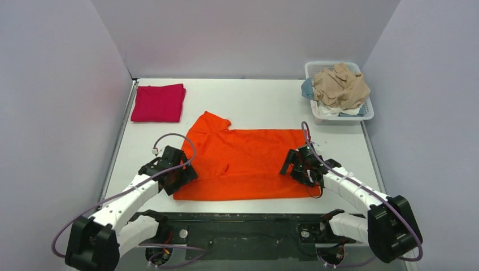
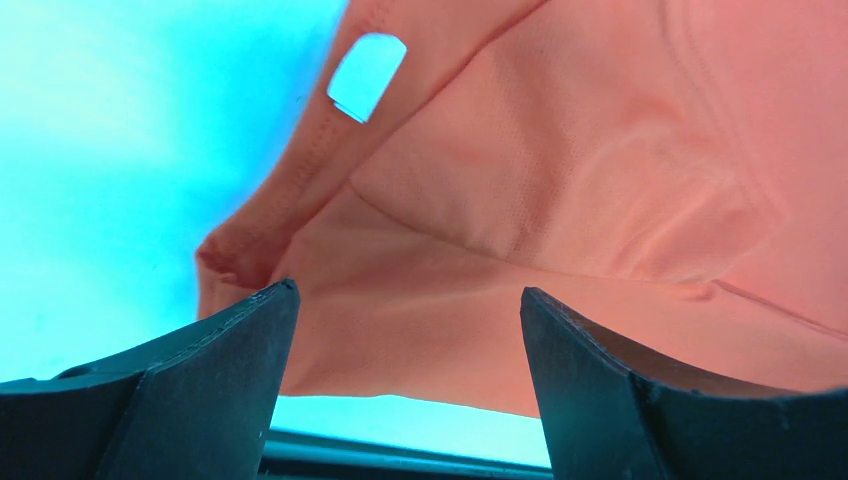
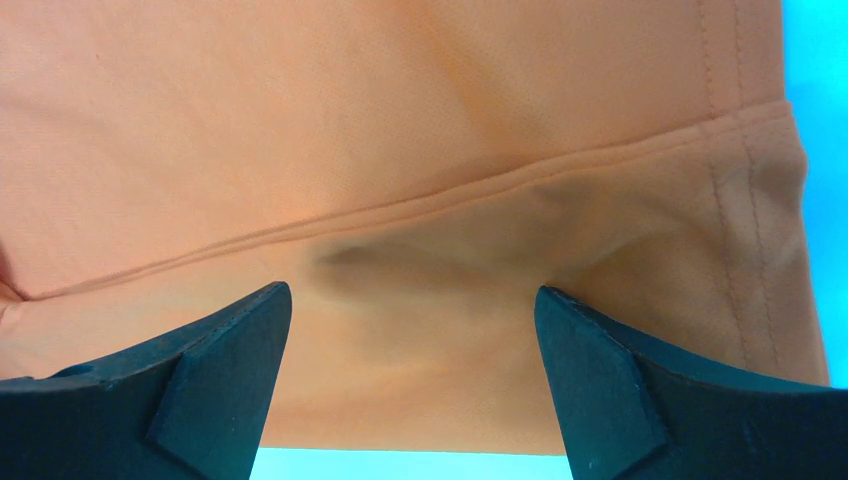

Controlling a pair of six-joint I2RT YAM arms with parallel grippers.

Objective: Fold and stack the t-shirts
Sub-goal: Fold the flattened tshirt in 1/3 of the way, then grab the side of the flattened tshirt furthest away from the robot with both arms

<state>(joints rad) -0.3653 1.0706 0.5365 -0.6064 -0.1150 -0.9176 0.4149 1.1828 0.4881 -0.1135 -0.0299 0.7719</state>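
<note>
Centre of frame: orange t-shirt [image 1: 243, 164] on the table, long axis left–right. Left gripper [image 1: 186, 175] at its lower-left end, right gripper [image 1: 289, 164] over its right end. Both spread wide, empty, fabric directly beneath each.

Orange t-shirt [image 1: 248, 161], crimson folded shirt [image 1: 159, 103], white basket [image 1: 366, 113].

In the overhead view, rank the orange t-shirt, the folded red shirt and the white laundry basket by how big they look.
1. orange t-shirt, clearly the largest
2. white laundry basket
3. folded red shirt, somewhat smaller than the basket
</note>
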